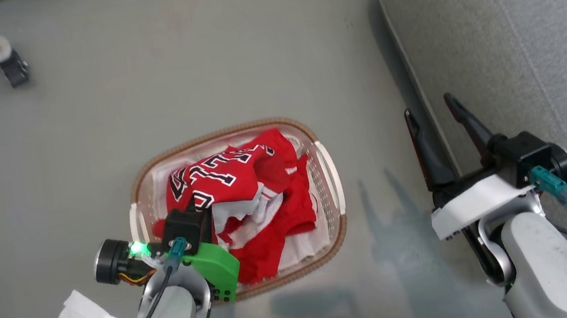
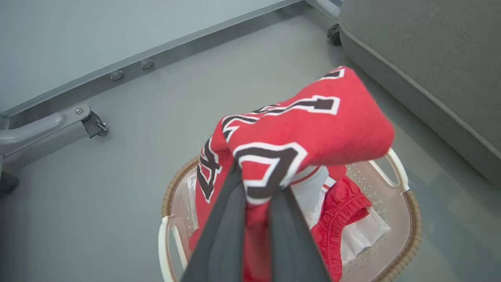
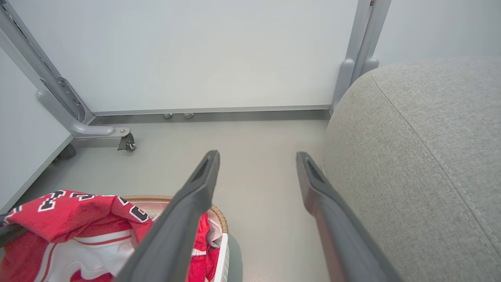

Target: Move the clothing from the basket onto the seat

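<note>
From the head: on smooth grey floor [image 1: 143,90], an oval basket [image 1: 333,174] of perforated cream plastic, with a brown woven rim and a white handle at each end. Heaped inside, crumpled red clothing: a jersey [image 1: 225,175] with black white-outlined lettering on top, gathered red shorts [image 1: 293,215] lower down, a plain white liner sheet [image 1: 303,246] beneath. Left pincer [image 1: 195,203] sunk into the near edge of the jersey, tips buried in cloth. Right pincer [image 1: 429,105] off to the right, long dark fingers spread and grasping nothing, just beside the rounded edge of the seat [image 1: 520,40], light-grey woven upholstery with a stitched seam.

From the left wrist: both dark fingers clenched on a fold of the jersey, soft knit bunched between them and standing in a hump above the basket rim, the rest trailing down inside. Shorts with a ruched elastic waistband lying against the liner sheet. Farther off, a caster [image 2: 94,124] on a grey metal leg.

From the right wrist: two tapered matte fingers wide apart, bare floor between them. Seat bulging at the right, coarse weave. Basket and clothing low at the left, partly behind one finger. Flat white panel [image 3: 215,58] at the back.
</note>
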Available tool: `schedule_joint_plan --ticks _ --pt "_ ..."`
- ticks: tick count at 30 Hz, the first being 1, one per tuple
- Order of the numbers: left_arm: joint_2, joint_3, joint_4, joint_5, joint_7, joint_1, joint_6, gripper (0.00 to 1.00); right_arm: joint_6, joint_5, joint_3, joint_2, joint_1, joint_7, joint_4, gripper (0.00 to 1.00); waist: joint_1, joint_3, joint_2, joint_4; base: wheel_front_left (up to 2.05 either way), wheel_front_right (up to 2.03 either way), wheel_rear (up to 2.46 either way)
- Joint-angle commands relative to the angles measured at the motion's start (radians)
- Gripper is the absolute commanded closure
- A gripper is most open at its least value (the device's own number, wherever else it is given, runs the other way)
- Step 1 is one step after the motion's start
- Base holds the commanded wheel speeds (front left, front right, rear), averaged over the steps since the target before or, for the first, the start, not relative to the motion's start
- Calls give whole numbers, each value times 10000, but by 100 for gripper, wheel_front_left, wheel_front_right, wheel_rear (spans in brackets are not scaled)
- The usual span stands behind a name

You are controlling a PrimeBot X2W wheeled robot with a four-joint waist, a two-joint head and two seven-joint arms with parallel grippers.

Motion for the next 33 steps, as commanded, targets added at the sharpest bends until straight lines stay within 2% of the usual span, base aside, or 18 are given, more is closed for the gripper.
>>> schedule_joint_plan --ticks 1,10,18,29,33 --pt "6 56 -263 2 -8 360 37 100 -3 -10 11 -39 273 -17 88 0 0 -1320 -1 213 0 0 0" --pt "-56 570 -2330 -134 -8 1460 -66 100 -3 -188 92 -40 1302 -17 284 0 0 -2912 -1 370 0 0 0" --pt "-74 1014 -3934 -183 -9 1968 -249 100 -3 -237 257 -38 2036 -17 358 0 0 -3706 -1 424 0 0 0" --pt "-137 1369 -5569 -136 -7 1978 -419 100 -3 -429 693 -37 2324 -18 527 0 0 -4081 -1 524 0 0 0" --pt "-162 1225 -5809 -187 -7 2085 -479 100 -3 -439 1680 -347 1723 -18 364 0 0 -4063 -1 638 0 0 0"
